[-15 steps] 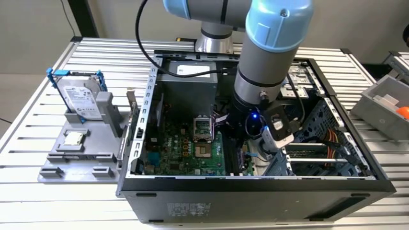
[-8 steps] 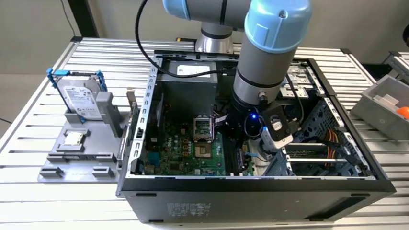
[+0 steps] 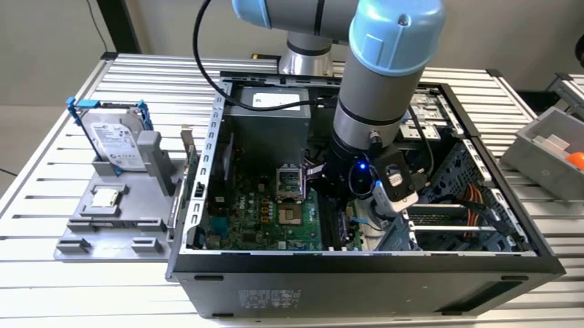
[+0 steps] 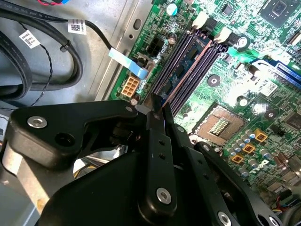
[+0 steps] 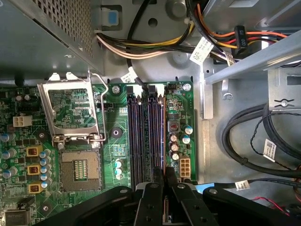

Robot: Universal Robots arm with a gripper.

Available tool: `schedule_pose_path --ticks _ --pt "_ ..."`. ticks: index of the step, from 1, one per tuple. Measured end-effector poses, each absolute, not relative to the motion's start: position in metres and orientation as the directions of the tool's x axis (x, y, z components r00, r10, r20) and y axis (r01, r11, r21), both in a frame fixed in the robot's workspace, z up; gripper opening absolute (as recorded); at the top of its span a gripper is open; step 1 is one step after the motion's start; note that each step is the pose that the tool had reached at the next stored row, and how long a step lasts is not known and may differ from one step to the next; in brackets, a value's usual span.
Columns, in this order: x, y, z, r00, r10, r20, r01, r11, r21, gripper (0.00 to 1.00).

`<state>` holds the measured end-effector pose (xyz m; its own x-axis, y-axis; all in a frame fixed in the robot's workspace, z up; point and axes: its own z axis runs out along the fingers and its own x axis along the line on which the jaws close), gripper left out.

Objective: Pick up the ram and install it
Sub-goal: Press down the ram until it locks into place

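I see the gripper (image 3: pixel 340 195) inside the open computer case (image 3: pixel 474 263), low over the motherboard (image 5: pixel 117 141). Its fingers (image 4: pixel 157 117) are pinched narrow on the ram (image 4: pixel 188 59), which stands in one of the memory slots (image 5: pixel 135 136) beside the processor socket (image 5: pixel 81 169).

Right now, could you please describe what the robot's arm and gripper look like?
The arm is a grey metal tube with light-blue joint caps; a black cable loops along it. The gripper is matte black, built of flat linkage plates with silver screws.
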<state>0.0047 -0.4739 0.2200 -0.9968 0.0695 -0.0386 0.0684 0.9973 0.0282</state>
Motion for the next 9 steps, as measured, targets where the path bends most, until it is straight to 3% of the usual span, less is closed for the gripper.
schedule_pose_path --ticks 9 --pt "0.0040 -0.4732 0.2195 -0.997 0.069 -0.039 0.068 0.997 0.028 0.00"
